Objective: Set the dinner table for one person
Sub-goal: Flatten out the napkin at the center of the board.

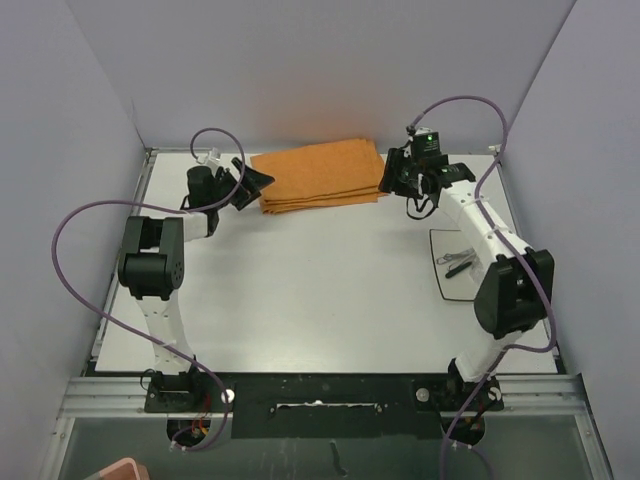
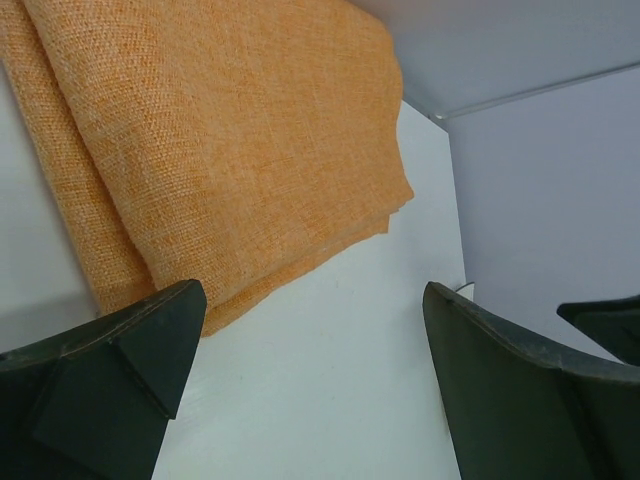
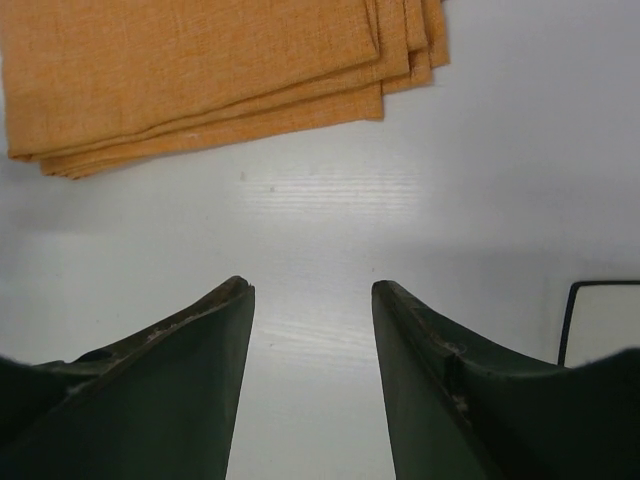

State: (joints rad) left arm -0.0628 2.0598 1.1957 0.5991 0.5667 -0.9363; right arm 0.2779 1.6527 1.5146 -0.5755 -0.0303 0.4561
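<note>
Presently: folded orange cloth (image 1: 320, 175), far edge of counter (image 1: 320, 290). Left tool (image 1: 255, 185) wide open, right tool (image 1: 393, 178) part-open, both empty, flanking it. Advised: pinch matching corners, lift evenly.

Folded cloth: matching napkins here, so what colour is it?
Orange, a plain woven cloth, best seen from the left wrist.

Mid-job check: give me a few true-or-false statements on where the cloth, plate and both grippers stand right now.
1. The orange cloth lies folded at the far side of the dinner table. True.
2. The left gripper grips the cloth. False: its fingers stand apart, empty, beside it.
3. The plate holds cutlery, on the table's right side. True.
4. The cloth lies on the plate. False: they are apart.
5. The right gripper is shut. False: open, empty.
</note>
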